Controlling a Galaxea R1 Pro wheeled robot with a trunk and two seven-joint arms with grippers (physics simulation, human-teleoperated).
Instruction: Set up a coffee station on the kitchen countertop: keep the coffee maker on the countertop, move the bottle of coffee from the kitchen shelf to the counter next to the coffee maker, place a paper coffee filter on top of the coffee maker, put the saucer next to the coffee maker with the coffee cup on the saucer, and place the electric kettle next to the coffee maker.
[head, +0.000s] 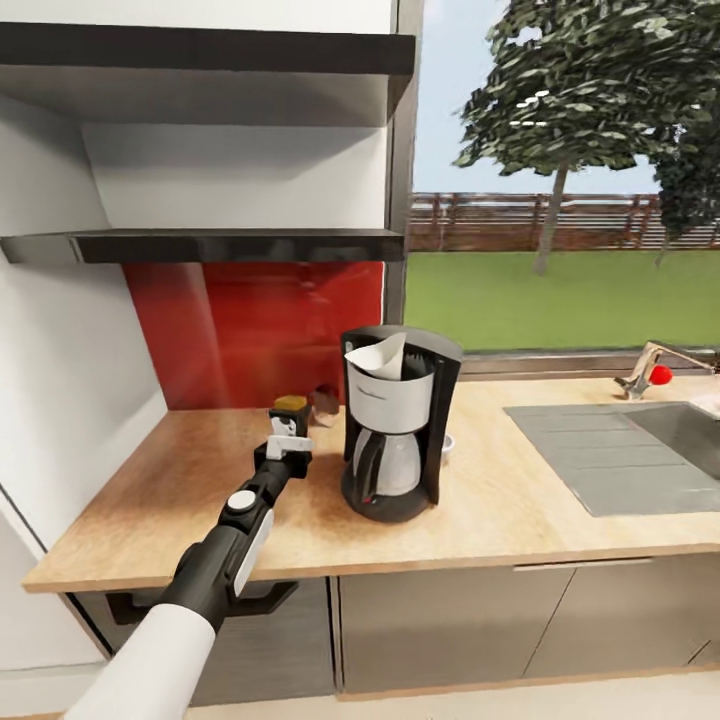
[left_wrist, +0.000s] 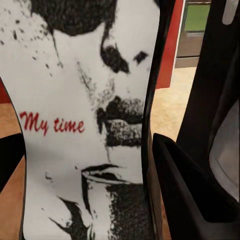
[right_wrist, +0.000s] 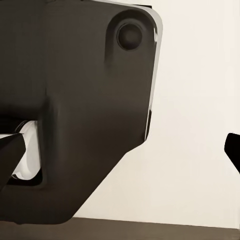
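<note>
The black-and-white coffee maker (head: 395, 440) stands on the tan kitchen countertop (head: 180, 490), with the white paper coffee filter (head: 380, 358) resting in its top. Just to its left is the bottle of coffee (head: 290, 405), with a tan-gold cap. My left gripper (head: 288, 442) is shut on it from the near side. In the left wrist view the bottle's white label (left_wrist: 75, 125), reading "My time", sits between the black fingers (left_wrist: 190, 195), and the coffee maker's body (left_wrist: 220, 100) is close beside it. My right gripper (right_wrist: 120, 147) hangs open over pale floor.
Two dark kitchen shelves (head: 220, 245) hang above the counter's left end, with a red backsplash below them. A small rounded dark object (head: 325, 402) sits behind the bottle. Something small and white (head: 447, 443) peeks out behind the coffee maker. Sink, drainboard (head: 590, 455) and faucet (head: 655, 368) lie to the right.
</note>
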